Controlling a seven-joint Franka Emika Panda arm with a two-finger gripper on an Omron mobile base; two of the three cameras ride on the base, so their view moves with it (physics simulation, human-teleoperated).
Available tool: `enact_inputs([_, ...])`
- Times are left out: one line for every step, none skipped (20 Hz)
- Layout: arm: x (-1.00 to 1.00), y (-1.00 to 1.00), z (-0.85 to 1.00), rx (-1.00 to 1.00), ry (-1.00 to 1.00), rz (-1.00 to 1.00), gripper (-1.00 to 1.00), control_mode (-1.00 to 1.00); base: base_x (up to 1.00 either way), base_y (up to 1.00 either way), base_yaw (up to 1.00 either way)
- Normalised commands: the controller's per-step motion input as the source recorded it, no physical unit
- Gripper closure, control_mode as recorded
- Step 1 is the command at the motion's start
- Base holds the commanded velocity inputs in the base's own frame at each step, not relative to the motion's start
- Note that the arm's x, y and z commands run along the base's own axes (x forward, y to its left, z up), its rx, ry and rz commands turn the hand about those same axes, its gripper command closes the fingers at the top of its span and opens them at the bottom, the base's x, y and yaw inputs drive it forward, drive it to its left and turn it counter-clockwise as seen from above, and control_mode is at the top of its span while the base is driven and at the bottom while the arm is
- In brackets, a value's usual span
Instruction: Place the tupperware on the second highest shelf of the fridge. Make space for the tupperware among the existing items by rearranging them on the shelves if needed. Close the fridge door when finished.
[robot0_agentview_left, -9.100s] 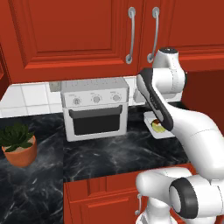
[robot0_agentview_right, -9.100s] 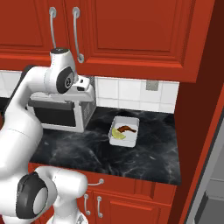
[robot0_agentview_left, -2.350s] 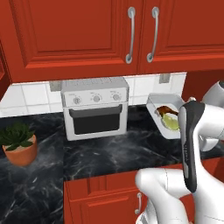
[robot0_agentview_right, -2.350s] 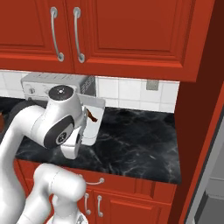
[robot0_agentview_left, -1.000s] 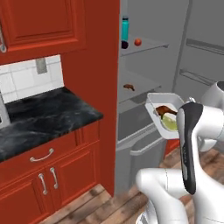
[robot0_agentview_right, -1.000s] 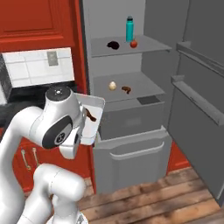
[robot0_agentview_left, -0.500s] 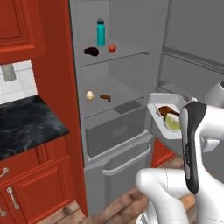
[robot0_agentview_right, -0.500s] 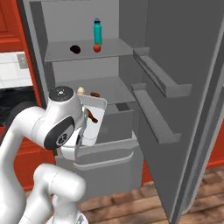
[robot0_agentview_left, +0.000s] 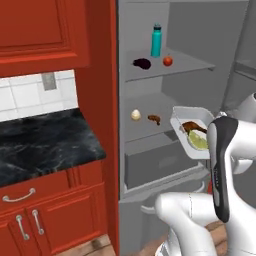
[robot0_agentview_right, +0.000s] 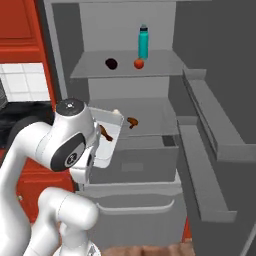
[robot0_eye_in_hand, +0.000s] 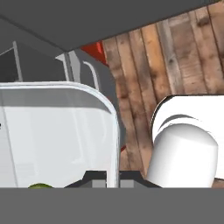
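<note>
My gripper (robot0_eye_in_hand: 113, 180) is shut on the rim of the tupperware (robot0_eye_in_hand: 57, 131), a shallow white tray held in the air in front of the open fridge (robot0_agentview_left: 200, 30). The tupperware (robot0_agentview_left: 192, 132) carries a brown piece and a yellow-green piece and hangs level with the lower shelf (robot0_agentview_left: 150, 129). On that shelf lie a cream egg (robot0_agentview_left: 135, 115) and a small brown piece (robot0_agentview_left: 154, 118). The upper shelf (robot0_agentview_left: 192, 64) bears a teal bottle (robot0_agentview_left: 156, 41), a dark purple lump (robot0_agentview_left: 142, 63) and a red fruit (robot0_agentview_left: 168, 61). The fridge door (robot0_agentview_right: 225, 75) stands wide open on the right.
Two grey rail racks (robot0_agentview_right: 202, 100) stick out from the door's inside. A grey drawer box (robot0_agentview_right: 145, 160) sits under the lower shelf. Red cabinets (robot0_agentview_left: 35, 30) and a black marble counter (robot0_agentview_left: 45, 145) stand left of the fridge. Wooden floor (robot0_eye_in_hand: 183, 57) lies below.
The whole picture has shifted, so the base has moved in front of the fridge. The tupperware stays in my shut gripper, and the items on the shelves keep their places.
</note>
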Motion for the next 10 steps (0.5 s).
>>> enact_inputs([0.00, 0.00, 0.00, 0.00, 0.00, 0.00, 1.00, 1.00, 0.49, -0.20, 0.42])
enact_inputs([0.00, 0.00, 0.00, 0.00, 0.00, 0.00, 1.00, 1.00, 0.44, -0.36, 0.44])
enact_inputs([0.00, 0.00, 0.00, 0.00, 0.00, 0.00, 1.00, 1.00, 0.41, -0.41, 0.45])
enact_inputs([0.00, 0.00, 0.00, 0.00, 0.00, 0.00, 1.00, 1.00, 0.36, -0.49, 0.46])
enact_inputs([0.00, 0.00, 0.00, 0.00, 0.00, 0.00, 1.00, 1.00, 0.33, -0.50, 0.46])
enact_inputs([0.00, 0.00, 0.00, 0.00, 0.00, 0.00, 1.00, 1.00, 0.33, -0.51, 0.46])
enact_inputs([0.00, 0.00, 0.00, 0.00, 0.00, 0.00, 1.00, 1.00, 0.32, -0.50, 0.46])
enact_inputs([0.00, 0.00, 0.00, 0.00, 0.00, 0.00, 1.00, 1.00, 0.34, -0.44, 0.45])
enact_inputs([0.00, 0.00, 0.00, 0.00, 0.00, 0.00, 1.00, 1.00, 0.37, -0.34, 0.43])
enact_inputs([0.00, 0.00, 0.00, 0.00, 0.00, 0.00, 1.00, 1.00, 0.42, -0.26, 0.40])
